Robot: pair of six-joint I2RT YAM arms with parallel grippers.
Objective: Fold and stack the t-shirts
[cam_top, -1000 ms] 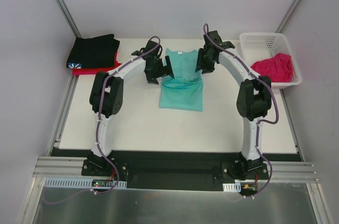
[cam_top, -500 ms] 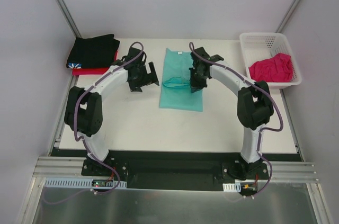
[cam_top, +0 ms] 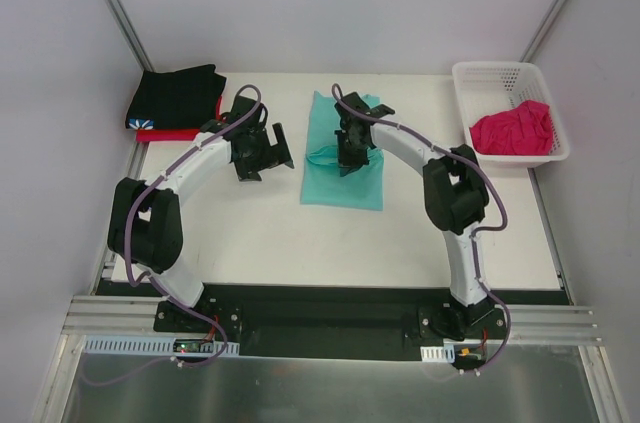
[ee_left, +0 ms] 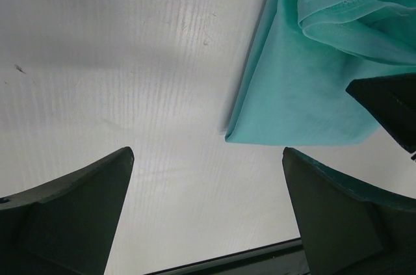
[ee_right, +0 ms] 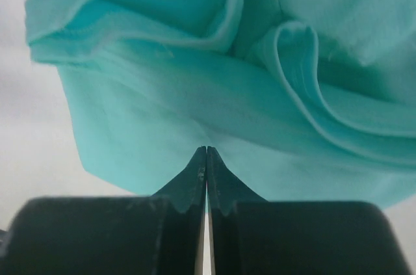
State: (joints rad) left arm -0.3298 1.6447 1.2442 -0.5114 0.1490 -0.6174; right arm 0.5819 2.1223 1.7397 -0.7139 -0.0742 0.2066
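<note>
The teal-green t-shirt lies part-folded in the table's middle, with loose folds across its centre. My right gripper is shut, its tips resting against the teal cloth with nothing visibly between them. My left gripper stands open over bare table, left of the shirt's lower corner. A black t-shirt lies folded on a red t-shirt at the far left. The magenta-pink t-shirt is bunched in the basket.
The white lattice basket sits at the far right corner. Walls enclose the table on the left, back and right. The right gripper's dark body shows at the edge of the left wrist view.
My left arm has drawn away to the left of the teal shirt, still open. My right gripper has shut and slid left over the shirt's middle.
</note>
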